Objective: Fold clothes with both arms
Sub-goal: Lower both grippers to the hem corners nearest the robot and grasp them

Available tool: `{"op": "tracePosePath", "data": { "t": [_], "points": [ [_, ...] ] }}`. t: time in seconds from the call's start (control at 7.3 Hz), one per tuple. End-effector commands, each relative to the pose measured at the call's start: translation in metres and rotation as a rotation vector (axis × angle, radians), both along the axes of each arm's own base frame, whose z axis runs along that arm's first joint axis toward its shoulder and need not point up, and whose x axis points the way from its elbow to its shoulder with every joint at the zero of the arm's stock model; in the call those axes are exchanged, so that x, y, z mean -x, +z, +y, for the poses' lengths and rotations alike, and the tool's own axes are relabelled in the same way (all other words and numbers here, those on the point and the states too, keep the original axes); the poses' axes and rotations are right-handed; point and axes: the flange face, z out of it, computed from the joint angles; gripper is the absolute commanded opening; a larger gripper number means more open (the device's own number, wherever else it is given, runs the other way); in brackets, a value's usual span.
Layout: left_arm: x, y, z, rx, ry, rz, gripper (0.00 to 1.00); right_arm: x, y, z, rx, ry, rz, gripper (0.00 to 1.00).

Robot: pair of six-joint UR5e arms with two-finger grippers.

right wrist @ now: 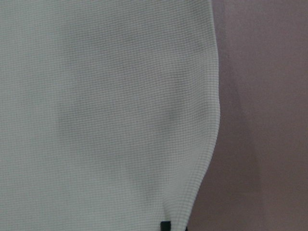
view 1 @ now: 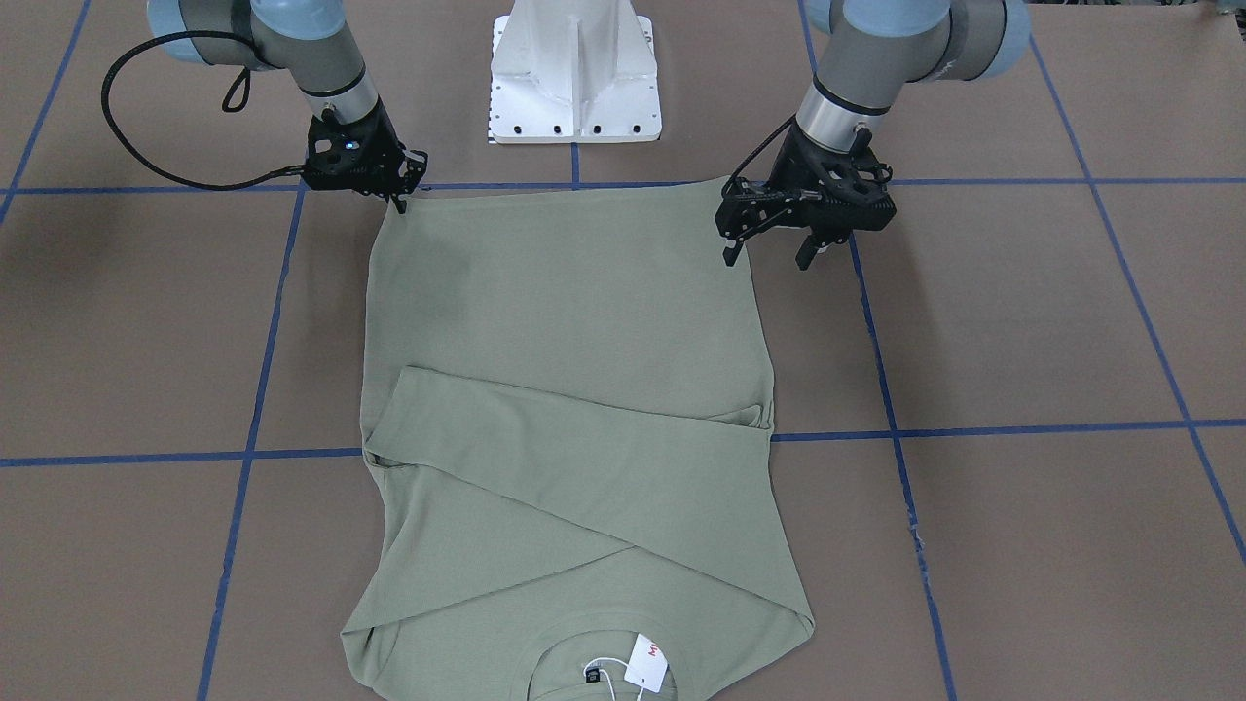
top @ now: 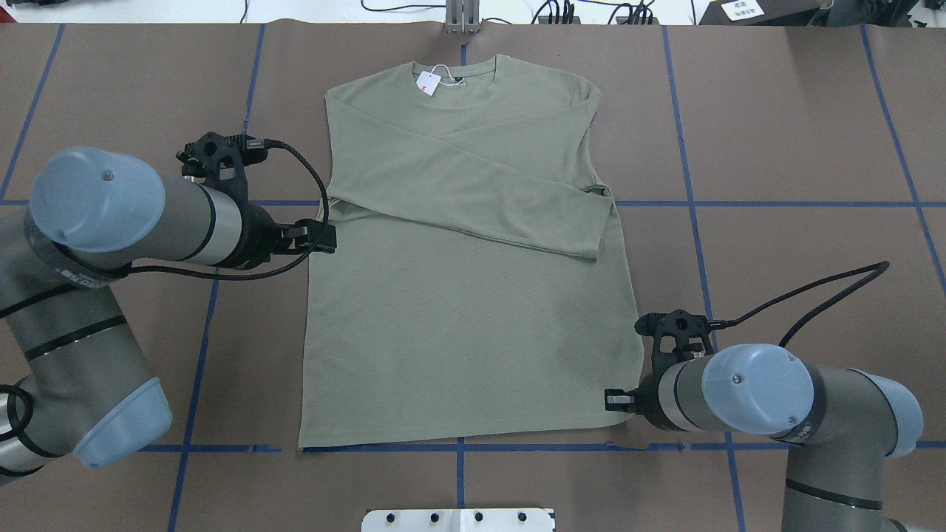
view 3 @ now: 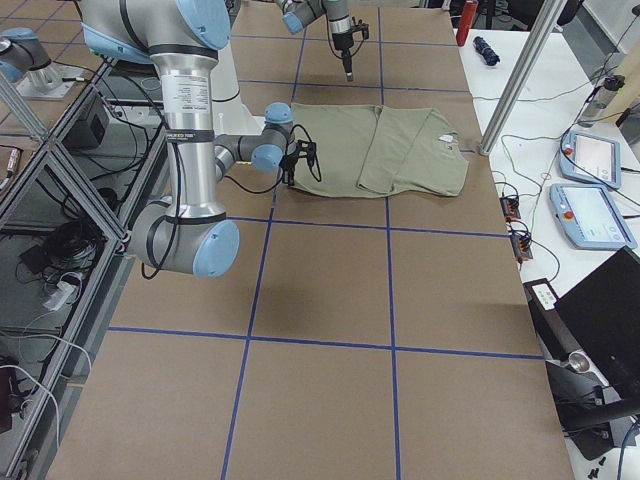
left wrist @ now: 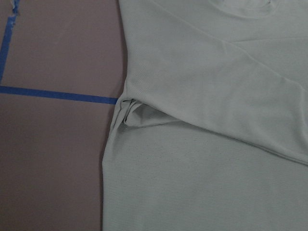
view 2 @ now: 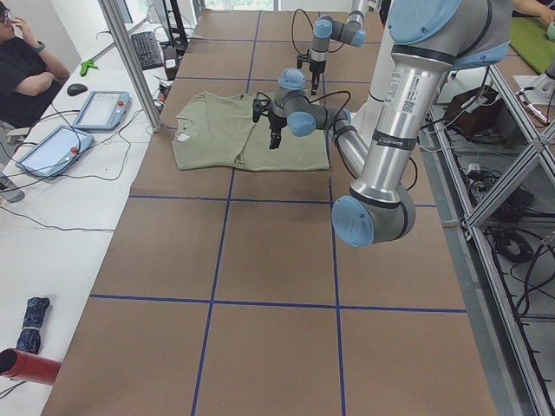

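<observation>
Brown-papered table (view 1: 1022, 321) holds the shirt (view 1: 565, 292) flat mid-frame, sleeves (view 1: 584, 438) crossed. At upper left of the front view the right gripper (view 1: 398, 200) looks pinched on a hem corner. At upper right the left gripper (view 1: 769, 255) hangs spread above the opposite edge. Best to lower it squarely onto the other corner, pinch, then lift both evenly.

The left arm (top: 177, 222) and the right arm (top: 680, 384) are made of silver-grey tubes, and the joints are closed with light blue caps (top: 96, 199). A black cable (top: 229, 276) is led along each wrist. Black openwork bodies are seen on the left gripper (view 1: 767, 258) and the right gripper (view 1: 397, 202).
</observation>
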Motion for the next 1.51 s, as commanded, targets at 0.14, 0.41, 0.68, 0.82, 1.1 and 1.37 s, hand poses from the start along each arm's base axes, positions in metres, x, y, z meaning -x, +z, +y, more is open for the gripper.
{"op": "tracePosePath", "data": {
  "t": [0.14, 0.41, 0.68, 0.82, 1.1, 1.37],
  "points": [
    [-0.069, 0.03, 0.094, 0.153, 0.039, -0.037, 1.0, -0.009, -0.011, -0.009, -0.008, 0.027, -0.027, 0.0],
    [-0.094, 0.04, 0.132, 0.22, 0.022, -0.082, 1.0, -0.01, -0.01, -0.01, -0.009, 0.031, -0.027, 0.0],
    [-0.101, 0.045, 0.145, 0.256, 0.013, -0.135, 0.99, -0.01, -0.012, -0.011, -0.01, 0.033, -0.031, 0.0],
    [-0.103, 0.048, 0.148, 0.259, 0.019, -0.143, 0.99, -0.011, -0.012, -0.012, -0.009, 0.033, -0.032, 0.0],
    [-0.109, 0.052, 0.156, 0.262, 0.033, -0.153, 0.94, -0.011, -0.011, -0.013, -0.008, 0.035, -0.031, 0.0],
    [-0.112, 0.055, 0.159, 0.272, 0.031, -0.158, 0.88, -0.011, -0.011, -0.013, -0.008, 0.035, -0.031, 0.0]
  ]
}}
